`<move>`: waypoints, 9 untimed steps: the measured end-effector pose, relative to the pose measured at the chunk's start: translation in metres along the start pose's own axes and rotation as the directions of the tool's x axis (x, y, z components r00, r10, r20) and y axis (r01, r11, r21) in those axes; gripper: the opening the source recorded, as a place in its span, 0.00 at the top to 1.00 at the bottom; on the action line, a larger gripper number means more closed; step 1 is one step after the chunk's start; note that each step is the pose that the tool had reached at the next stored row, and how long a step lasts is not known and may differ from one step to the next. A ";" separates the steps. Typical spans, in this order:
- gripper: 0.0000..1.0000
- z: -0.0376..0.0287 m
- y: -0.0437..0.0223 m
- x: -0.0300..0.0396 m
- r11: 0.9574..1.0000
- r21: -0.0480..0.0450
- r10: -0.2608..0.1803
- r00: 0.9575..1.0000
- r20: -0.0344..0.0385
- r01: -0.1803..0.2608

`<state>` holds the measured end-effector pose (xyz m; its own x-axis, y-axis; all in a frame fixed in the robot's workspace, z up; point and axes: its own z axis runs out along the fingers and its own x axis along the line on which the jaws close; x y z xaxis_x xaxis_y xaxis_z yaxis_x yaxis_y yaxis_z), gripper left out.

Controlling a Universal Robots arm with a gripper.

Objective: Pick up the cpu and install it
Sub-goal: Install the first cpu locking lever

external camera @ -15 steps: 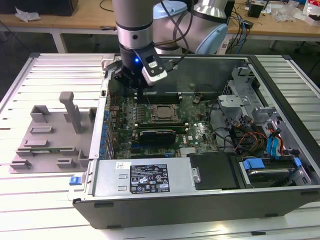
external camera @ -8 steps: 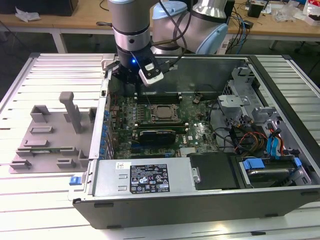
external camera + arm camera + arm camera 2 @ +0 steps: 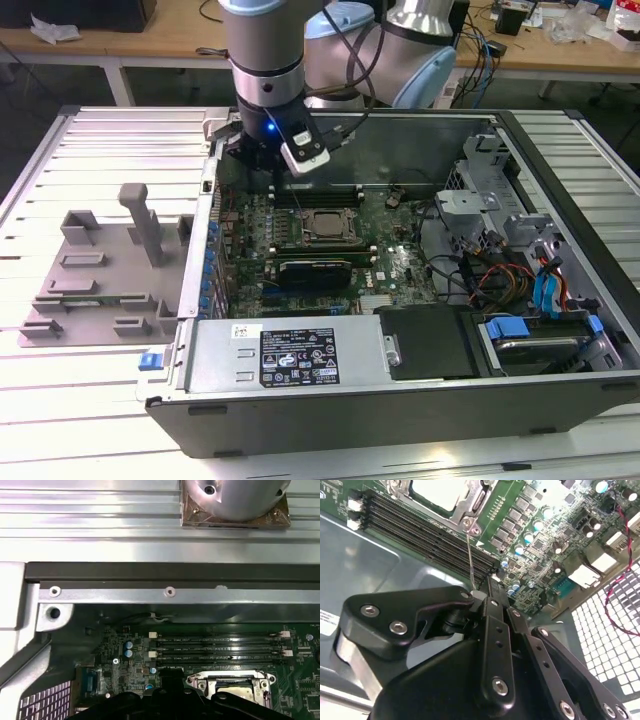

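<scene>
Cpu (image 3: pixel 437 492) sits in the motherboard socket (image 3: pixel 199 681); my gripper (image 3: pixel 252 158) hangs near the memory slots (image 3: pixel 220 647), and it's clenched.

Print noted, none of it legible from here.

- Black-and-white label sticker (image 3: pixel 300 357) on the grey metal cover (image 3: pixel 210 350) at the case's near edge, exterior view. It shows rows of small marks and lines, too fine to make out.
- Small white sticker (image 3: pixel 243 331) just beside the label's upper corner, toward the exterior view's left. It carries dark marks, unreadable.
- Memory slots (image 3: pixel 215 647), first wrist view, carry tiny white lettering along each that cannot be read.
- White sticker corner (image 3: pixel 327 622) on the case wall (image 3: pixel 370 560), second wrist view. Its print is blurred.
</scene>
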<state>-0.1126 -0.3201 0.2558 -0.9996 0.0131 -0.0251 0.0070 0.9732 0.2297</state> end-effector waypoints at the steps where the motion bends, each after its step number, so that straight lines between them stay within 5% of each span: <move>1: 0.89 0.0003 -0.0002 -0.0037 1.000 0.000 0.002 1.000 -0.007 -0.002; 9: 0.89 0.0014 -0.0032 -0.0291 1.000 0.001 0.014 0.998 -0.059 -0.014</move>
<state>-0.0835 -0.3232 0.2545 -0.9993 0.0136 0.0353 0.0213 0.9733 0.2287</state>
